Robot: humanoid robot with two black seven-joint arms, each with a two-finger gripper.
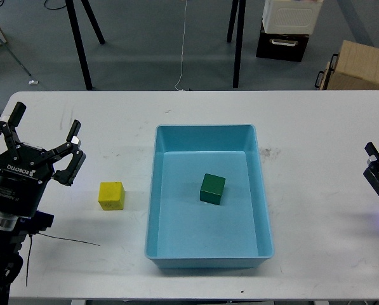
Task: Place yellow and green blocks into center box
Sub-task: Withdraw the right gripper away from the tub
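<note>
A yellow block (112, 195) lies on the white table, left of the blue box (209, 253). A green block (212, 189) lies inside the box near its middle. My left gripper (41, 142) is open and empty, to the left of the yellow block and apart from it. My right gripper (378, 173) shows only partly at the right edge of the view, over the table, far from both blocks. Its fingers cannot be told apart.
The white table (303, 121) stretches around the box. A thin black wire (68, 239) lies on the table near the front left. Behind the table stand black tripod legs (81, 44), a cardboard box (360, 73) and a white case (291, 19).
</note>
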